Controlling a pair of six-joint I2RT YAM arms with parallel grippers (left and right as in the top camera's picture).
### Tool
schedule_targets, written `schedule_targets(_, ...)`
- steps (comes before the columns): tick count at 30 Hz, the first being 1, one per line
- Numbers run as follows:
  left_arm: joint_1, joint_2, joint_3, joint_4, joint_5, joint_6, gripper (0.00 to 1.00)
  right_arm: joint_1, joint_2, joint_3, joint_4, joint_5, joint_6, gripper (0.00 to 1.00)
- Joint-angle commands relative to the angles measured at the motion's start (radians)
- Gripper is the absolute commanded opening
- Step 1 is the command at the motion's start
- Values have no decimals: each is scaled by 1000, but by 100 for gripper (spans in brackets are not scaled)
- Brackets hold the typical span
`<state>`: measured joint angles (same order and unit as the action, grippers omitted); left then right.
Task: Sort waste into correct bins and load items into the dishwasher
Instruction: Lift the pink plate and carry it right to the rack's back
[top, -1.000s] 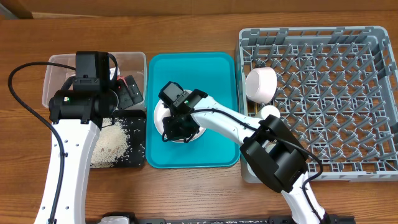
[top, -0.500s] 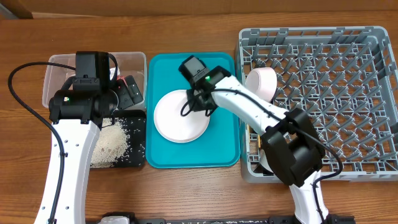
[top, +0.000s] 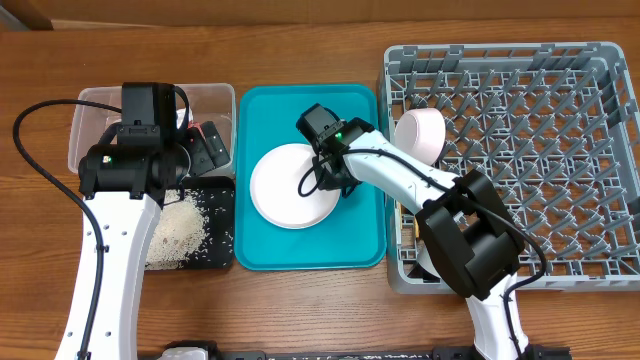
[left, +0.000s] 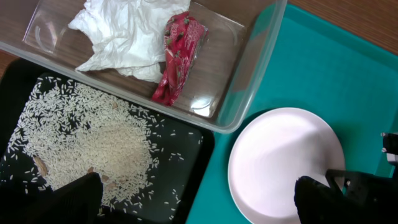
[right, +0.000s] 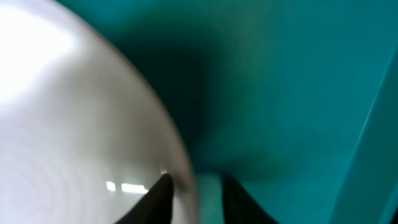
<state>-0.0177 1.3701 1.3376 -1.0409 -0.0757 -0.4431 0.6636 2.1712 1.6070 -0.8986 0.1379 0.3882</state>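
Observation:
The pale pink plate (top: 285, 190) lies flat on the teal tray (top: 300, 250). My right gripper (top: 337, 185) is at the plate's right rim, its fingers (right: 196, 186) narrowly closed across the rim, one on the plate (right: 74, 124) and one outside it. My left gripper (left: 198, 202) is open and empty above the black tray (left: 186, 162), which holds loose rice (left: 93, 149). The clear tub (left: 249, 81) holds the white napkin (left: 124, 31) and the red wrapper (left: 177, 59). The white bowl (top: 420, 135) sits at the left edge of the grey dish rack (top: 520, 150). The cup is hidden.
The tub and black tray stand left of the teal tray, and the rack stands right of it. My right arm reaches across the rack's left wall. Thin wooden sticks, perhaps the chopsticks (top: 405, 228), lie by the rack's left wall.
My right gripper has moved from the plate's left side across to its right rim and closed there. The plate has shifted slightly right. The left arm has not moved.

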Motion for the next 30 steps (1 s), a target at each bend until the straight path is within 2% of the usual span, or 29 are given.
schedule_targets(1, 2, -1, 14, 1, -2, 1, 100, 5, -33, -26, 2, 14, 5, 19)
schedule_targets(7, 2, -1, 14, 1, -2, 1, 100, 4, -37, 5, 2, 15, 4, 4)
schedule_targets(13, 2, -1, 14, 1, -2, 1, 100, -5, -130, 168, -105, 95, -3, 4)
schedule_targets(15, 2, -1, 14, 1, -2, 1, 100, -6, -189, 254, -154, 189, -7, 4)
schedule_targets(18, 2, -1, 14, 1, -2, 1, 100, -6, -272, 364, -182, 348, -110, 4)
schedule_targets(22, 2, -1, 14, 1, -2, 1, 100, -30, -350, 414, -181, 739, -240, 4)
schedule_targets(26, 2, -1, 14, 0, -2, 1, 100, -113, -359, 414, -202, 1125, -244, 4)
schedule_targets(30, 2, -1, 14, 1, -2, 1, 100, -242, -355, 410, -256, 1106, -241, 4)
